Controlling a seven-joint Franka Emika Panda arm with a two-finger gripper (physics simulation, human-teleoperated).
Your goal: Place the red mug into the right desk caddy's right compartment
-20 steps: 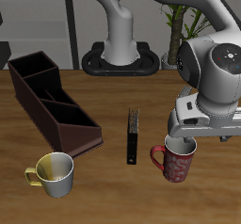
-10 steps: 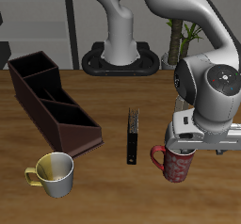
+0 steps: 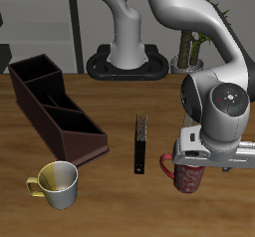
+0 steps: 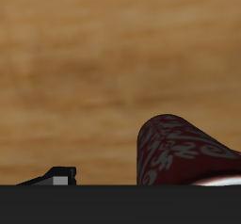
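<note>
Wooden boards make the table top, and behind it there is a grey wall and a green plant. From the front camera, the dark red speckled mug with a white inside stands at the lower right of the frame, near the table's front edge, its loop handle pointing toward the middle. The big white and grey robot arm hangs right over it, and the gripper sits down on the mug's rim. The arm hides the fingers, so I cannot tell how wide they are or if they pinch the mug. The long dark maroon-brown box-shaped desk caddy lies at the upper left, well apart from the mug. Between them lies a thin black book-like slab. A pale yellow mug stands at the lower left.

From the gripper's own camera, the red mug's speckled side shows very close, with bare wood behind it. A small dark finger tip pokes out beside it.

I think the grabbing step is going on now. Next the fingers should squeeze the rim, lift, and carry the mug to the caddy's squarish end section.
</note>
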